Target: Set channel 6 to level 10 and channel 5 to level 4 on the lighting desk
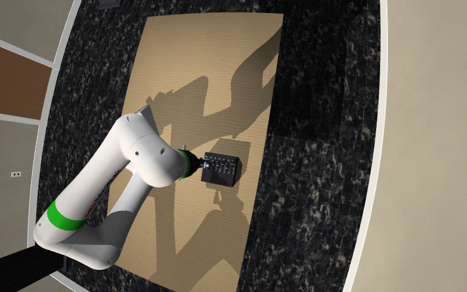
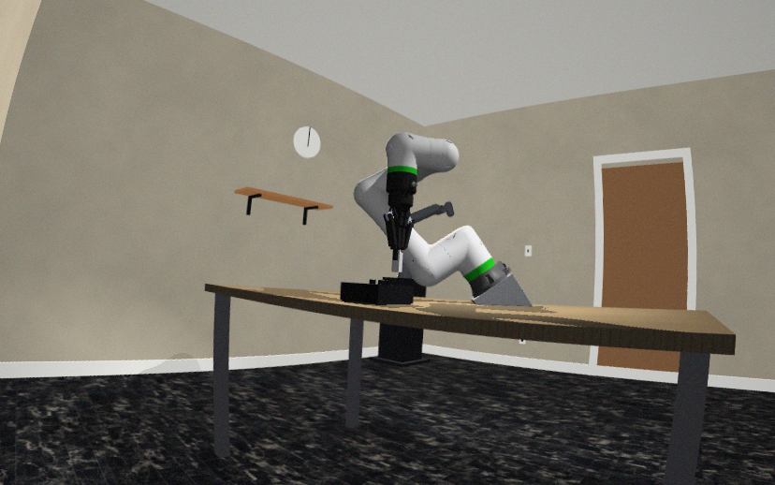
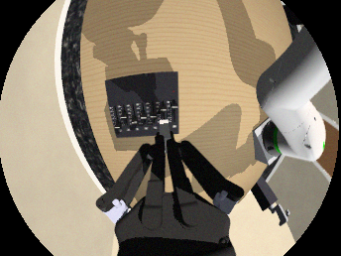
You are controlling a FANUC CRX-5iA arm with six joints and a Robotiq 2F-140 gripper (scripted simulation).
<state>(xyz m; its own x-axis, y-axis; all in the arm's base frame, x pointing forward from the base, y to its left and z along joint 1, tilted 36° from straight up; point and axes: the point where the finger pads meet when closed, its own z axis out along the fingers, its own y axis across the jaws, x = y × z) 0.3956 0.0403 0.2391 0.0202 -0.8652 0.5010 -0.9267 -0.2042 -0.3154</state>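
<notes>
The lighting desk (image 1: pixel 220 169) is a small black box with a row of several faders, standing flat on the wooden table. It also shows in the side view (image 2: pixel 377 290) and in the wrist view (image 3: pixel 143 107). My gripper (image 1: pixel 206 165) is shut with nothing between the fingers. In the side view the gripper (image 2: pixel 394 264) points straight down and its tips hang a short way above the desk's near-arm end. In the wrist view the joined fingertips (image 3: pixel 163 131) lie over the fader second from the right, at the edge of the desk nearest the gripper. The fader levels are too small to read.
The table (image 1: pixel 199 137) edge lies close past the desk on the side away from the arm. The arm's base (image 2: pixel 502 291) stands on the table. A wall shelf (image 2: pixel 283 198) and a door (image 2: pixel 642 251) are far from the work area.
</notes>
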